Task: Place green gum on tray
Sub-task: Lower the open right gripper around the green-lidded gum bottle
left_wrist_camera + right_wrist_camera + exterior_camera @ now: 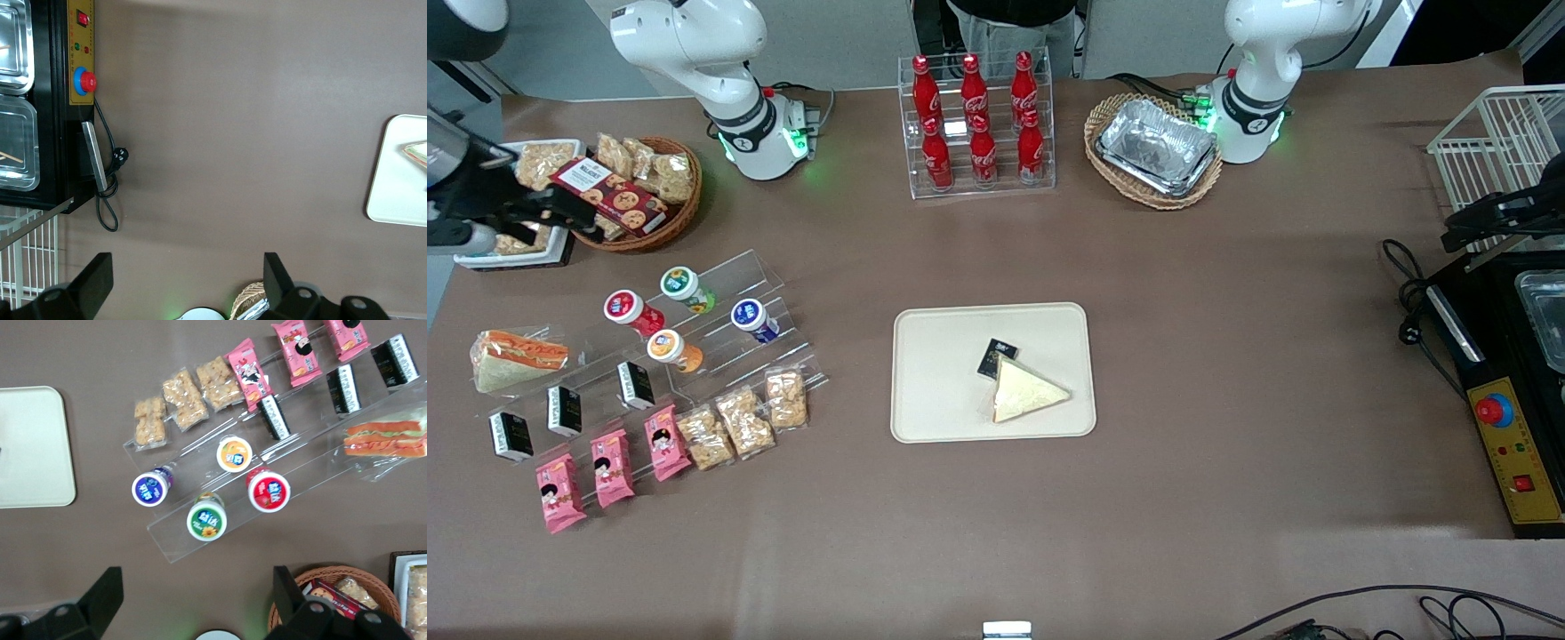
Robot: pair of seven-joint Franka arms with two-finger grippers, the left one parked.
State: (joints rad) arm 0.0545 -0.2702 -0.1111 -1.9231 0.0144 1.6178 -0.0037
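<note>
The small cylindrical green gum bottle (207, 519) with its round green-and-white lid is seen standing on the clear acrylic stepped rack (280, 463), beside the red-lidded bottle (269, 491) and untouched, so the approach step is judged to be in hand. The two-finger gripper (193, 600) is held well above it, jaws spread and empty. A descent over the smooth lid is called for, then carriage to the flat beige rounded-corner tray (934, 373), where a wrapped triangular sandwich (1028, 390) lies.
</note>
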